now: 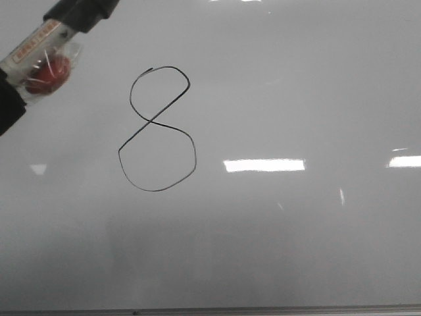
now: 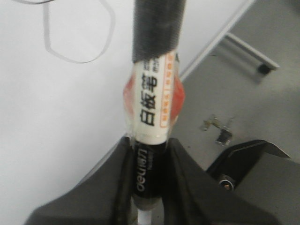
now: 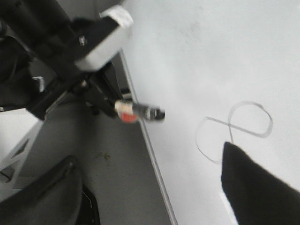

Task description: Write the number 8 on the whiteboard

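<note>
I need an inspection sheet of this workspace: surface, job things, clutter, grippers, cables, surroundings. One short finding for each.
Surface: whiteboard, glossy, with light reflections.
Job's things: number 8 drawn in thin black line, both loops closed; marker off the board, to the figure's left in the front view.
Clutter: small debris on the floor beside the board.
Grippers: left gripper shut on the marker; right gripper partly seen, state unclear.
Cables: nothing seen.
Surroundings: grey floor.

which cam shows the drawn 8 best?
Front view: the number 8 is whole, sharp and unobstructed. Left wrist view shows only one cut-off loop. Right wrist view shows it faint, blurred and partly covered by a dark shape.
</note>
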Available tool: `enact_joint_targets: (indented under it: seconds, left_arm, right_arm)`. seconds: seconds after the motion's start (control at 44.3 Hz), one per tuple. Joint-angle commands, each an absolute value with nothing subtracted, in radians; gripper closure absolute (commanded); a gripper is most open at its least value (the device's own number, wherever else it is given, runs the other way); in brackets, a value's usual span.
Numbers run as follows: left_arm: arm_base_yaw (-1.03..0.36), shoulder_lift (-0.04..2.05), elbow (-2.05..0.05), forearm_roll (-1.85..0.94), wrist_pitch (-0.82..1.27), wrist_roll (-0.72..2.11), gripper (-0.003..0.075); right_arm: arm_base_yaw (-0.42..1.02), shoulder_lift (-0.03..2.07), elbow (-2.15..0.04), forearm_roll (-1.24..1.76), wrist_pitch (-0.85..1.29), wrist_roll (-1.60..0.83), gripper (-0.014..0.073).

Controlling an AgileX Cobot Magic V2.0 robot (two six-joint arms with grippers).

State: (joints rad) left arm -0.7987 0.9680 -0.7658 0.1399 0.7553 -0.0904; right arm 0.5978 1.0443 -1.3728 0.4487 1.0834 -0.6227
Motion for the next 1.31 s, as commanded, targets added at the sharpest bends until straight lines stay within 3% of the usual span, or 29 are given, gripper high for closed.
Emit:
enact_joint_targets:
  seconds: [0.0,0.271,0.406,0.565,1.287]
  left_arm:
    - [-0.673,0.994,-0.798,0.200,0.672,-0.125,0.0741]
    - [-0.170,1.056,-0.798,0.178,0.559,-0.125,0.0741]
    - [-0.024,1.079,-0.798,0.125,0.517,-0.125,0.0741]
    - [0.050,1.139,-0.796,0.118,0.484,-0.125,0.0741]
    - [0.051,1.438,-0.788,0.064,0.189,-0.125,0.0738]
  right_arm:
    - [0.556,0.917,-1.254,0.354,0.964,-0.495,0.0084]
    - [0.455,0.524,-0.760,0.099,0.754,-0.019,0.0325]
    - [0.408,0.371,-0.617,-0.065,0.745,0.151,0.0496]
    - [0.395,0.234,-0.525,-0.161,0.740,0.198,0.0666]
    - [0.395,0.177,-0.491,-0.165,0.701,0.198,0.0664]
